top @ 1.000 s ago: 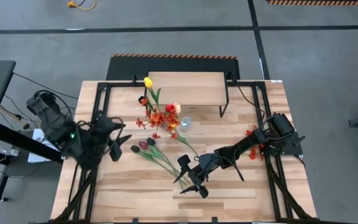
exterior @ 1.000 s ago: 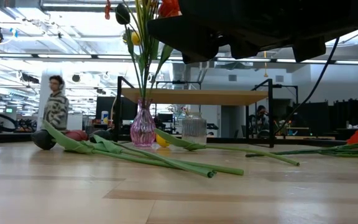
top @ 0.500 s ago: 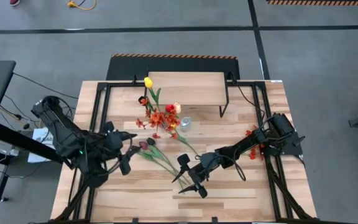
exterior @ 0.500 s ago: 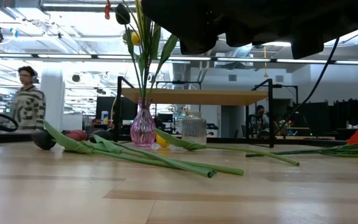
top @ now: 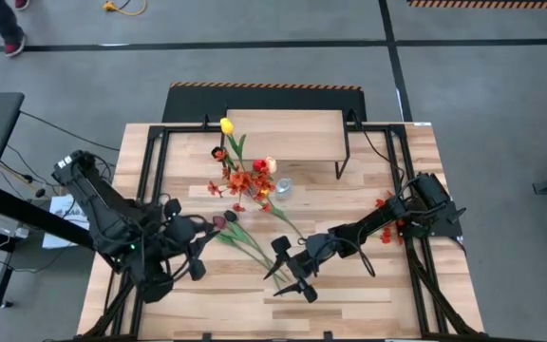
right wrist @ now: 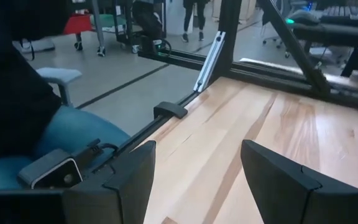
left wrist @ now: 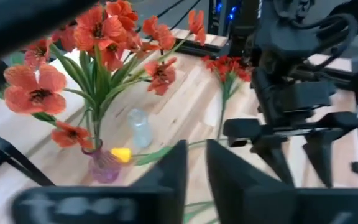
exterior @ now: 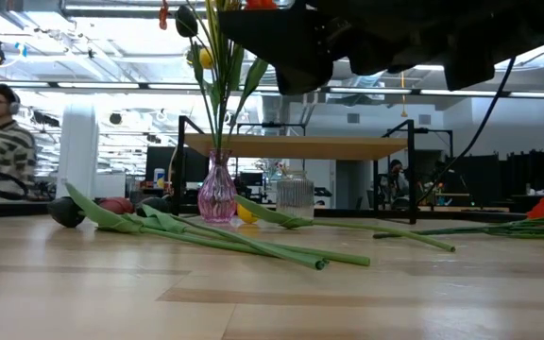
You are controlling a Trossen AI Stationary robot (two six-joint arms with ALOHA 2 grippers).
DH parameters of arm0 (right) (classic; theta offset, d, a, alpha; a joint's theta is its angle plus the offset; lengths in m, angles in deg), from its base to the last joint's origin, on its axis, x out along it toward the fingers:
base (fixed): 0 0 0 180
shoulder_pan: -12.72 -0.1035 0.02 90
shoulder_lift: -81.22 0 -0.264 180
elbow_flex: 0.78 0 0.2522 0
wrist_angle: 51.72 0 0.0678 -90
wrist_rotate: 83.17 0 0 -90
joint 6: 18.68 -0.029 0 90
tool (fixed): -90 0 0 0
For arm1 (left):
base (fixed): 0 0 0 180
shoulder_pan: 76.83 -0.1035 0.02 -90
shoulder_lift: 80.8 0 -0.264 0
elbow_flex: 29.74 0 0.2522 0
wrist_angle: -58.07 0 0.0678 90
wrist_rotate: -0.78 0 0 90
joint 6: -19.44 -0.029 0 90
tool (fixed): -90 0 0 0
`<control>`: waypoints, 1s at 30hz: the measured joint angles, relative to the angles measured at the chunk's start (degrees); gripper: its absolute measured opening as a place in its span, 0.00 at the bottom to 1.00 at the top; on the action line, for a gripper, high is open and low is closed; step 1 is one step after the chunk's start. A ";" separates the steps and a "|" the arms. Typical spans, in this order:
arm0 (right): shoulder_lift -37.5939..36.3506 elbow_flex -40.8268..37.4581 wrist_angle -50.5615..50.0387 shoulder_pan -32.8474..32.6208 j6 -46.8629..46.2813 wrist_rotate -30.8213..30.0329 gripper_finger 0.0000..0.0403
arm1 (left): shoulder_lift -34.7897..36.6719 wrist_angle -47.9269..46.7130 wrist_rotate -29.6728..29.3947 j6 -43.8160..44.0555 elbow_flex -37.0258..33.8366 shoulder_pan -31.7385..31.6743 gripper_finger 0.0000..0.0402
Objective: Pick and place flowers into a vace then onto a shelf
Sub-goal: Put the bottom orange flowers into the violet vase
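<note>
- The loose tulips [top: 245,242] lie flat on the worktop [top: 368,294], in front of the vase [exterior: 217,194]. Their dark heads are toward the left arm and their long green stems run slantwise toward the right arm.
- We judge these flowers light and springy. The stems will bend and swing if held at one end, and the heads look soft enough to crush.
- The best hold seems to us to be on the bare stem, about midway, clear of the leaves. There the tulip should hang evenly and its cut end can be steered into the narrow neck of the vase.
- The vase already carries a bunch of orange-red blossoms and a yellow tulip [top: 226,125]. It stands on the worktop just in front of the shelf [top: 283,133], with a clear glass jar [exterior: 296,196] beside it.
- Another orange-red spray [top: 387,214] lies near the right arm's base.
- The left hand [left wrist: 194,155] hangs just beside the tulip heads. Its fingers stand close together with only a narrow slit between them, and we see nothing in it.
- The right hand [right wrist: 196,152] hovers over the far end of the stems. It is spread wide and empty, and touches no flower that we can make out.
</note>
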 joint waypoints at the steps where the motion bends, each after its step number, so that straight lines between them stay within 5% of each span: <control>1: 0.00 0.00 0.02 0.00 -1.04 0.00 0.56 | -0.02 -0.04 -0.53 0.77 0.00 0.81 0.05; 6: 0.00 0.00 0.05 -0.32 -1.06 -1.51 0.56 | -0.02 -1.00 -6.46 4.92 0.00 6.54 0.03; 10: 0.00 0.00 0.05 -0.35 -4.06 -12.06 0.53 | -0.06 -1.48 -12.00 8.93 -1.53 11.40 0.01; 15: 0.00 0.00 1.16 -0.30 -4.27 -21.98 0.38 | -0.06 -0.97 -16.62 14.28 -5.79 15.10 0.01; 22: 0.00 0.00 5.43 -0.28 -7.62 -32.73 0.04 | -0.11 2.81 -21.97 18.89 -13.20 17.50 0.00; 30: 6.29 0.87 14.86 0.67 -10.68 -47.08 0.01 | -0.11 6.56 -25.31 19.96 -19.39 18.78 0.00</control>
